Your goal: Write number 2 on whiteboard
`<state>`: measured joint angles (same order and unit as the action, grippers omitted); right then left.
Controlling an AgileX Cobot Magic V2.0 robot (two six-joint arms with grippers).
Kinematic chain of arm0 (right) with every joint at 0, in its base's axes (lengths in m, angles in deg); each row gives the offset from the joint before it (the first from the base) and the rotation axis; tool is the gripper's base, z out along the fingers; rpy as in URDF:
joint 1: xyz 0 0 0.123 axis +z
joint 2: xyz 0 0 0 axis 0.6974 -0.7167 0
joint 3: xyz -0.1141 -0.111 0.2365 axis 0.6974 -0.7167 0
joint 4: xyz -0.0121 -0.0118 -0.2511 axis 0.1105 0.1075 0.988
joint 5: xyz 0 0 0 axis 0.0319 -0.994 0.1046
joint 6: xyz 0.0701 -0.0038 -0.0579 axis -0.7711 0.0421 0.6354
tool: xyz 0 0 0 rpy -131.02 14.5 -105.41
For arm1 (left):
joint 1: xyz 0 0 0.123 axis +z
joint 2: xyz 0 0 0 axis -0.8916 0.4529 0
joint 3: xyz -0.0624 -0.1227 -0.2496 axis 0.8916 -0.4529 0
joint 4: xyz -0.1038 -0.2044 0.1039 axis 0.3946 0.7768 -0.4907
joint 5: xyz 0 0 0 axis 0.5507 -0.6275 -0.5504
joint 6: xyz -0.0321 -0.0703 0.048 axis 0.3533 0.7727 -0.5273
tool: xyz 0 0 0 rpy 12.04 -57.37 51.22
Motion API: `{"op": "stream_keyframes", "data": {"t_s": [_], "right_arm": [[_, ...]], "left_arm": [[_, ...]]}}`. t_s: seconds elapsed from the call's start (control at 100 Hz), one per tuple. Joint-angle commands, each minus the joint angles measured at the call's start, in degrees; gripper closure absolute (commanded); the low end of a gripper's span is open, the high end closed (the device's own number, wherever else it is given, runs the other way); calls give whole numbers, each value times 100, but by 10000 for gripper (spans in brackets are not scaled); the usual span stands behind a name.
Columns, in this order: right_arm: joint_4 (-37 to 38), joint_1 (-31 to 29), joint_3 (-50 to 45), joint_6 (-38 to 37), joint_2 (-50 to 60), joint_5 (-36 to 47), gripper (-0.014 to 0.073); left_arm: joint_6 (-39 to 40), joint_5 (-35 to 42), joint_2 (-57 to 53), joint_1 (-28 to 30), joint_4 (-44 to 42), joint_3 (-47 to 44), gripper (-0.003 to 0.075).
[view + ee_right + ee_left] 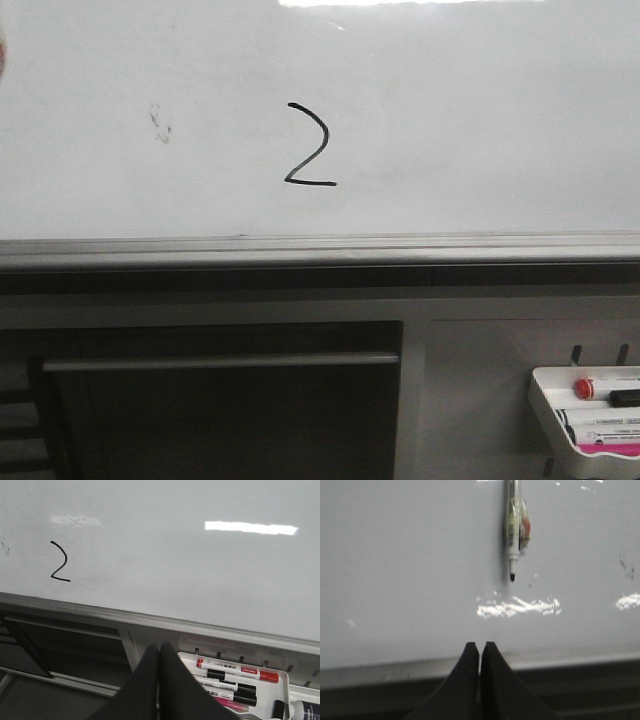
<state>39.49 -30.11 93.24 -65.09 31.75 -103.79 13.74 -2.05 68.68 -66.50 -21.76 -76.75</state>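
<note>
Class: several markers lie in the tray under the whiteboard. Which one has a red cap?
The topmost marker in the tray, nearest the whiteboard: white barrel with red ends. The markers below it have black caps.

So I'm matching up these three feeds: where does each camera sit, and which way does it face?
Front: looks forward at the whiteboard, the number 2 and the marker tray; no arm shows.
Left wrist: faces the board; shut left gripper, a marker ahead.
Right wrist: faces board and tray; shut right gripper.
The front and right wrist views share the 2.
</note>
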Motion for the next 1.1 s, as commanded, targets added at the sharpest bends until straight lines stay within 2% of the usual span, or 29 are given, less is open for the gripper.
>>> {"op": "stream_keyframes", "data": {"t_s": [0.0, 0.13, 0.44, 0.51, 0.62, 1.09], "right_arm": [[17, -30, 123, 10, -63, 417, 666], [17, -30, 123, 10, -63, 405, 666], [17, -30, 123, 10, -63, 405, 666], [17, -30, 123, 10, -63, 405, 666], [17, -30, 123, 10, -63, 405, 666], [17, -30, 123, 10, -63, 405, 666]], "left_arm": [[-8, 523, -160, -16, -99, -176, 738], [-18, 523, -160, -26, -471, -190, 738], [-4, 523, -160, -26, -174, -190, 738], [362, 478, -160, -26, -411, -190, 738], [1357, 300, -160, -26, -1365, -190, 738], [1357, 268, -160, -26, -1211, -190, 738]]}}
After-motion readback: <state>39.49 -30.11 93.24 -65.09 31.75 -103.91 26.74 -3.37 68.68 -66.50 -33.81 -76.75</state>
